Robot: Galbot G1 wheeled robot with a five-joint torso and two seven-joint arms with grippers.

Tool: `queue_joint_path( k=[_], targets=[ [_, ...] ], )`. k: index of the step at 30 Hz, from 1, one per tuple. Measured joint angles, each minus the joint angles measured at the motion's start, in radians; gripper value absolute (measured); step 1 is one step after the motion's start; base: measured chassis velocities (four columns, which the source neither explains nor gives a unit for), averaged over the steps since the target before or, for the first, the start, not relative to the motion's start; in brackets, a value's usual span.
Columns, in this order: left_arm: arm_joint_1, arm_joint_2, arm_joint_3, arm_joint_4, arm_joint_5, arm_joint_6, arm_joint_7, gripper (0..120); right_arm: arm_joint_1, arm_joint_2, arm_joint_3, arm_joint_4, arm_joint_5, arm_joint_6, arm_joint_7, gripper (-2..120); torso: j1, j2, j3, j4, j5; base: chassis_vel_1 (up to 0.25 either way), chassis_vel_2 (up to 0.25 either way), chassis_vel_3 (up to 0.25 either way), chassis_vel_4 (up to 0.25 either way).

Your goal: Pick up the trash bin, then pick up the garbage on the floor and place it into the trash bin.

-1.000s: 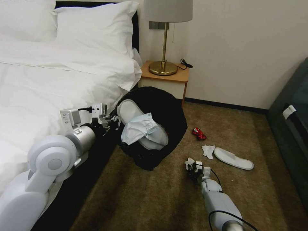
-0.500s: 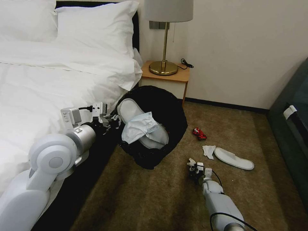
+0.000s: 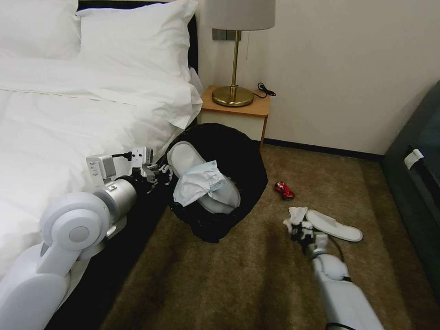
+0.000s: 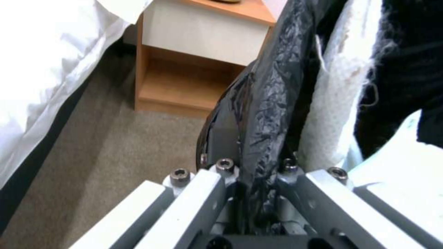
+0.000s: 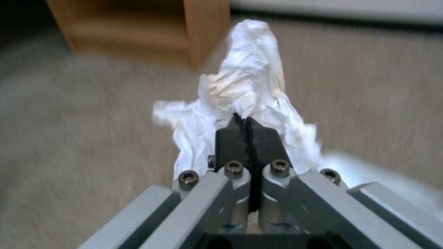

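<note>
The left gripper [image 3: 161, 175] was clamped on the rim of the trash bin [image 3: 238, 156], holding it beside the bed [image 3: 55, 137], tipped with its mouth facing the camera. A white slipper [image 3: 190, 165] lay inside, its length running diagonally across the opening. The right gripper [image 3: 298, 228] was pinched tight on a crumpled tissue [image 5: 244, 90] low over the floor [image 3: 220, 279], just beside a second slipper [image 3: 334, 225] lying flat, long axis roughly crosswise.

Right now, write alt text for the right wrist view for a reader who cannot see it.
The right gripper is shut on a crumpled white tissue, held above the tan carpet. A wooden nightstand stands behind.
</note>
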State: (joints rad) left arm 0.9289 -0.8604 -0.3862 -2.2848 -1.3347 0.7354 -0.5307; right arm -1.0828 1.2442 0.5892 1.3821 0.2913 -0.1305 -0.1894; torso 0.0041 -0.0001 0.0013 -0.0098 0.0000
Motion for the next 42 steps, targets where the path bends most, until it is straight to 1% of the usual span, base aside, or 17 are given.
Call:
queue_joint_path(
  k=[1,2,3,5,6,9,10,12,16,18,21,26,37,39,40,41,42],
  targets=[
    [0.000,0.000,0.000,0.000,0.000,0.000,0.000,1,0.000,0.000,0.000,0.000,0.000,0.000,0.000,0,0.000,0.000,0.000,0.0000,0.0000,0.000,0.000,0.000,0.000],
    [0.003,-0.003,0.002,0.000,0.003,0.000,0.000,1,-0.032,-0.035,0.014,0.088,0.034,-0.020,-0.006,0,0.000,0.000,0.000,-0.0002,0.0002,0.000,0.000,0.000,0.000],
    [0.003,-0.003,0.002,0.000,0.003,0.000,0.000,1,-0.032,-0.035,0.014,0.088,0.034,-0.020,-0.006,0,0.000,0.000,0.000,-0.0002,0.0002,0.000,0.000,0.000,0.000],
    [0.007,-0.006,0.006,0.000,0.012,0.000,0.000,1,-0.077,-0.115,0.034,0.265,0.121,-0.066,-0.006,0,0.000,0.000,0.000,-0.0003,0.0000,0.000,0.000,0.000,0.000],
    [0.007,-0.006,0.006,0.000,0.012,0.000,0.000,1,-0.077,-0.115,0.034,0.265,0.121,-0.066,-0.006,0,0.000,0.000,0.000,-0.0003,0.0000,0.000,0.000,0.000,0.000],
    [0.002,-0.013,0.017,0.007,0.020,0.000,0.001,1,-0.102,-0.194,0.047,0.446,0.208,-0.126,-0.006,0,0.000,0.000,0.000,-0.0001,0.0000,0.000,0.000,0.000,0.000],
    [0.002,-0.013,0.017,0.007,0.020,0.000,0.001,1,-0.102,-0.194,0.047,0.446,0.208,-0.126,-0.006,0,0.000,0.000,0.000,-0.0001,0.0000,0.000,0.000,0.000,0.000],
    [-0.001,-0.019,0.028,0.014,0.027,0.000,0.003,1,-0.099,-0.226,0.055,0.530,0.259,-0.162,-0.005,0,0.000,0.000,0.000,-0.0001,0.0000,0.000,0.000,0.000,0.000],
    [-0.001,-0.021,0.034,0.019,0.031,0.000,0.005,1,-0.088,-0.244,0.061,0.586,0.300,-0.184,-0.003,0,0.000,0.000,0.000,-0.0001,0.0001,0.000,0.000,0.000,0.000],
    [-0.005,-0.021,0.044,0.024,0.036,0.000,0.005,1,-0.049,-0.280,0.061,0.701,0.409,-0.237,0.002,0,0.000,0.000,0.000,0.0000,-0.0002,0.000,0.000,0.000,0.000],
    [-0.011,-0.021,0.049,0.024,0.035,0.000,0.005,1,-0.024,-0.290,0.050,0.735,0.444,-0.258,0.001,0,0.000,0.000,0.000,0.0001,-0.0003,0.000,0.000,0.000,0.000],
    [-0.033,-0.025,0.084,0.041,0.030,0.000,0.002,1,0.077,-0.288,-0.040,0.807,0.501,-0.298,-0.001,0,0.000,0.000,0.000,0.0002,0.0000,0.000,0.000,0.000,0.000],
    [-0.035,-0.020,0.105,0.039,0.018,0.000,-0.012,1,0.077,-0.325,-0.111,0.888,0.545,-0.323,-0.001,0,0.000,0.000,0.000,0.0000,-0.0001,0.000,0.000,0.000,0.000],
    [-0.037,-0.021,0.122,0.042,0.016,0.000,-0.018,1,0.075,-0.332,-0.135,0.899,0.547,-0.323,-0.001,0,0.000,0.000,0.000,0.0001,-0.0001,0.000,0.000,0.000,0.000],
    [-0.041,-0.025,0.142,0.046,0.016,0.000,-0.024,1,0.075,-0.334,-0.166,0.908,0.547,-0.323,0.002,0,0.000,0.000,0.000,0.0000,0.0000,0.000,0.000,0.000,0.000],
    [-0.041,-0.025,0.142,0.046,0.016,0.000,-0.024,1,0.075,-0.334,-0.166,0.908,0.547,-0.323,0.002,0,0.000,0.000,0.000,0.0000,0.0000,0.000,0.000,0.000,0.000],
    [-0.047,-0.029,0.160,0.050,0.016,0.000,-0.028,1,0.076,-0.335,-0.194,0.913,0.547,-0.323,0.007,0,0.000,0.000,0.000,0.0000,0.0000,0.000,0.000,0.000,0.000]
  ],
)
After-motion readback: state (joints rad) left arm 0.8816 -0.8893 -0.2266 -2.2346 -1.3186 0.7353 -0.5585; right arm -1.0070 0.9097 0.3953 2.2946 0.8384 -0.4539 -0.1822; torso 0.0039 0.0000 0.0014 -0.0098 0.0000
